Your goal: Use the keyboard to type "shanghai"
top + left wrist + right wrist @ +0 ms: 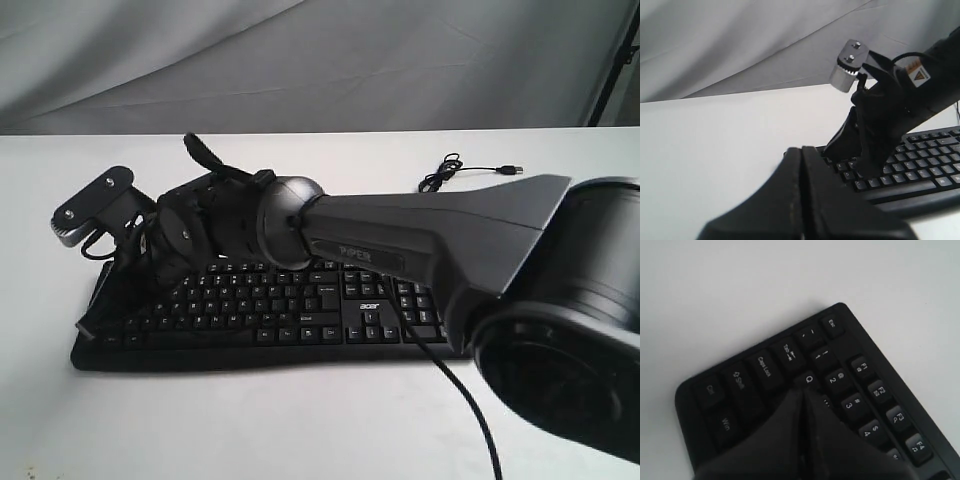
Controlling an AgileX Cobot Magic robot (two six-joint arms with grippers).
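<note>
The keyboard [300, 322] lies flat on the white table [250, 430], with bare tabletop open in front and past its left end; its thin cable [450, 172] trails behind. The right arm [420, 240] crosses over it and hides the upper middle rows. The right gripper [802, 392], fingers pressed together, points at the keys beside Q, contact unclear; the left gripper [801, 150], likewise pressed together, is held up well away from the keyboard.

Ext cam faced keyboard [250, 315] from typist's side. Left wrist cam sat well off to its side; right wrist cam v. close overhead. All shared keyboard's left end
</note>
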